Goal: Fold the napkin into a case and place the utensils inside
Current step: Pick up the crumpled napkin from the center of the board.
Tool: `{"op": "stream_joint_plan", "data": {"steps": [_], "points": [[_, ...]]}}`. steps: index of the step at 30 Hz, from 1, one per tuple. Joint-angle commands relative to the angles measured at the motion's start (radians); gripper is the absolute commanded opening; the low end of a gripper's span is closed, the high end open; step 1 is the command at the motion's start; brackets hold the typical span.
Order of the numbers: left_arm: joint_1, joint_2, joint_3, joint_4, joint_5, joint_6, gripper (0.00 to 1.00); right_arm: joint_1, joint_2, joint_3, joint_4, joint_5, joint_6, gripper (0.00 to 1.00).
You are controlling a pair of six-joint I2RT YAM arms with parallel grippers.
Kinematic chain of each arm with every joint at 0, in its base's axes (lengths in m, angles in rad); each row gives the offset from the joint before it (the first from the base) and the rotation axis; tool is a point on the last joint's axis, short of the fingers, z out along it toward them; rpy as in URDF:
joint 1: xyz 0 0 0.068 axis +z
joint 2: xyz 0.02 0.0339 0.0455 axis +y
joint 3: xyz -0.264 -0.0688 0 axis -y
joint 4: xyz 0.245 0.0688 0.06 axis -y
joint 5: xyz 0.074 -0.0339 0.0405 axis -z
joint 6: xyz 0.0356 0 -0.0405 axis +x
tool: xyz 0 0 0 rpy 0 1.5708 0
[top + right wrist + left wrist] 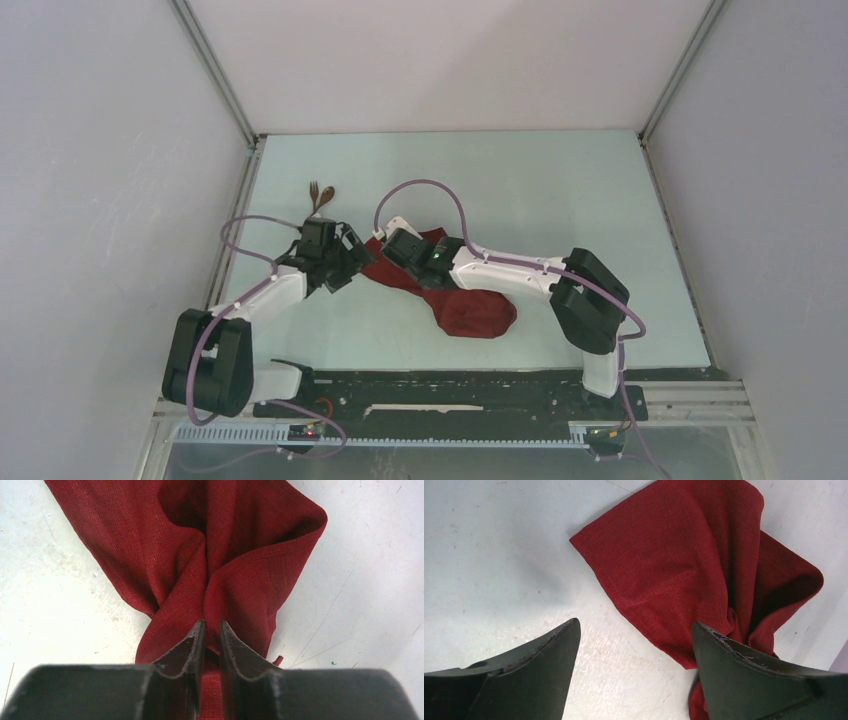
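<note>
In the middle of the worktop (560, 190) the napkin (470, 305) lies in a crumpled heap, not flat. The right pincer (212, 630) is pinched on a thin ridge of it. The left pincer (635, 625) hangs wide apart by a corner, holding nothing. A pull could slip the cloth free or bunch it worse. The utensils (321, 194) lie at the far left, I think clear of the cloth.

Bright, even diffuse light, soft shadows on the table (560, 180), napkin (240, 580) weave sharp, near jaws dark, slightly blurred
</note>
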Motion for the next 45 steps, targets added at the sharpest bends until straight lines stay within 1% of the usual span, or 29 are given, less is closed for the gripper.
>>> {"op": "stream_joint_plan", "data": {"steps": [1,3,4,7,10,12,14,17,20,27,29,31,33,34,36,37,38,42,45], "points": [[-0.006,0.049,0.062,0.013,-0.024,0.019,0.86,-0.005,-0.001,0.001,0.026,0.038,-0.005,0.2],[-0.004,0.081,0.083,0.01,-0.041,0.01,0.84,-0.006,-0.005,0.002,0.026,0.039,-0.004,0.02],[-0.004,0.101,0.097,0.002,-0.052,0.004,0.81,-0.007,-0.012,0.002,0.024,0.041,-0.002,0.0],[-0.005,0.154,0.144,-0.044,-0.134,-0.025,0.69,-0.007,-0.043,-0.005,0.03,0.03,0.007,0.0],[-0.009,0.21,0.207,-0.115,-0.211,-0.069,0.63,-0.015,-0.073,-0.012,0.034,0.024,0.016,0.0],[-0.012,0.265,0.26,-0.171,-0.226,-0.098,0.55,-0.024,-0.087,-0.02,0.04,0.021,0.021,0.0],[-0.02,0.324,0.31,-0.231,-0.239,-0.131,0.5,-0.032,-0.095,-0.029,0.045,0.014,0.025,0.0],[-0.039,0.363,0.355,-0.298,-0.272,-0.169,0.5,-0.043,-0.105,-0.038,0.051,0.006,0.026,0.0],[-0.062,0.399,0.405,-0.383,-0.338,-0.216,0.51,-0.052,-0.116,-0.057,0.066,-0.001,0.025,0.0],[-0.063,0.533,0.511,-0.496,-0.326,-0.249,0.56,-0.071,-0.143,-0.093,0.094,-0.025,0.025,0.0],[-0.063,0.572,0.54,-0.537,-0.334,-0.256,0.55,-0.078,-0.153,-0.101,0.099,-0.032,0.028,0.0],[-0.058,0.595,0.543,-0.533,-0.329,-0.254,0.52,-0.083,-0.164,-0.11,0.104,-0.038,0.03,0.0],[-0.051,0.595,0.532,-0.498,-0.323,-0.237,0.37,-0.09,-0.174,-0.114,0.106,-0.042,0.035,0.0],[-0.047,0.591,0.524,-0.468,-0.318,-0.217,0.23,-0.094,-0.181,-0.117,0.106,-0.042,0.038,0.0],[-0.037,0.58,0.52,-0.424,-0.312,-0.173,0.12,-0.105,-0.196,-0.119,0.098,-0.035,0.045,0.0],[-0.036,0.573,0.528,-0.409,-0.314,-0.138,0.05,-0.114,-0.206,-0.119,0.091,-0.028,0.05,0.0],[-0.036,0.565,0.545,-0.407,-0.319,-0.102,0.01,-0.122,-0.217,-0.119,0.084,-0.011,0.057,0.0],[-0.04,0.476,0.634,-0.431,-0.352,0.044,0.0,-0.188,-0.32,-0.118,0.018,0.082,0.1,0.0],[-0.052,0.333,0.7,-0.455,-0.414,0.14,0.0,-0.249,-0.462,-0.118,-0.067,0.135,0.128,0.0]]}}
